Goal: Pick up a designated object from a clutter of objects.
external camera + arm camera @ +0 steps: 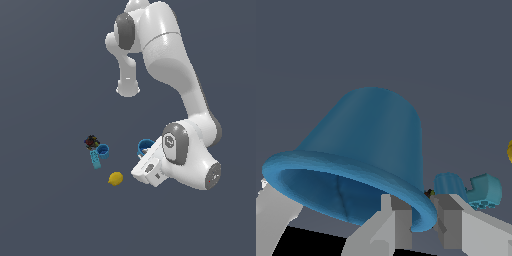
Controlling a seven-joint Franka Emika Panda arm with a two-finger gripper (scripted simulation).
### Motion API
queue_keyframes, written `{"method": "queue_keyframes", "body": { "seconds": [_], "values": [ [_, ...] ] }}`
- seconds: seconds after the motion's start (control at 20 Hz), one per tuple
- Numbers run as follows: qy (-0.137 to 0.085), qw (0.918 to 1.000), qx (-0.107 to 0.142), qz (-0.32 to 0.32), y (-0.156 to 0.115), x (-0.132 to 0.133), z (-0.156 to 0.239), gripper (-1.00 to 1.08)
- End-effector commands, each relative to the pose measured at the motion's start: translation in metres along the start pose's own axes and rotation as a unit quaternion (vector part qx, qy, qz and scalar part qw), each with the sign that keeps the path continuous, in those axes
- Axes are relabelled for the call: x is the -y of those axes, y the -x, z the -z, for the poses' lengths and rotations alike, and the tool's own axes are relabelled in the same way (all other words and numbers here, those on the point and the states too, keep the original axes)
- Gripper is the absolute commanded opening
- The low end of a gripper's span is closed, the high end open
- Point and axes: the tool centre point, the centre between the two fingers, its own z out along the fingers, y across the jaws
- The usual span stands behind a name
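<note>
Blue, thick-walled and flared at its rim, the larger cup (371,150) sits by the claw (421,220); its grip I cannot tell.

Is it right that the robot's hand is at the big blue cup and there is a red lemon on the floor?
Not quite: the lemon is yellow, not red, as the exterior view shows. The hand is indeed at the big round blue cup.
</note>
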Motion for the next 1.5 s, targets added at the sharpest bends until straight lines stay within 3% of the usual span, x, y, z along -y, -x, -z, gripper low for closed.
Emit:
{"method": "queue_keyframes", "body": {
  "seconds": [0.0, 1.0, 1.45],
  "values": [
    [0.001, 1.0, -0.001, -0.001, 0.015, 0.003, 0.01, -1.0],
    [0.0, 1.0, -0.001, -0.001, 0.197, 0.04, 0.115, -1.0],
    [0.0, 1.0, -0.001, -0.001, 0.247, 0.048, 0.147, -1.0]
  ]
}}
